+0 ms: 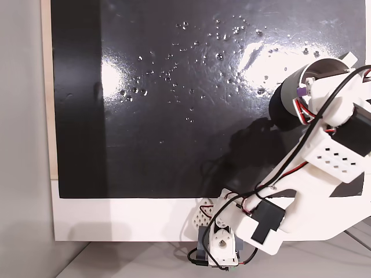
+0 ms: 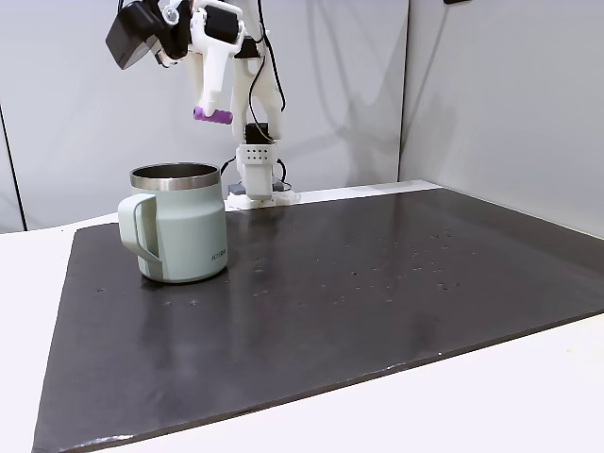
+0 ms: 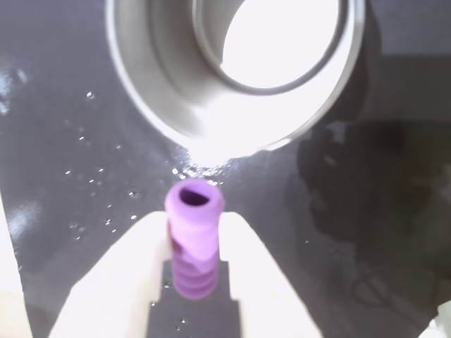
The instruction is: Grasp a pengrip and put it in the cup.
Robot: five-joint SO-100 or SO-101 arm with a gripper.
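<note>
In the side-on fixed view, the near ground is a dark, glossy rectangular mat [image 2: 377, 311] laid on a white table [image 2: 28, 274], its right part speckled with tiny bright flecks. Farther back, toward the left of the mat, stands the cylindrical pale grey-green metal mug with a steel rim and a loop handle [image 2: 179, 225], upright and empty as far as its mouth shows. Above and just behind the mug's rim hangs the white two-finger gripper [image 2: 213, 113], which pinches the small light-purple ribbed rubber pen grip [image 2: 213, 116] crosswise between its fingertips, well clear of the rim. At the far edge of the mat stands the arm's white base [image 2: 257, 184], before a grey wall. In the wrist view the pen grip [image 3: 194, 243] is clamped between two pale fingers [image 3: 123, 274], its hollow end toward the mug's bright steel interior [image 3: 176, 113], which lies just ahead. The grasp and lift are judged complete; remaining are a short advance to bring the pen grip over the opening, then release.
</note>
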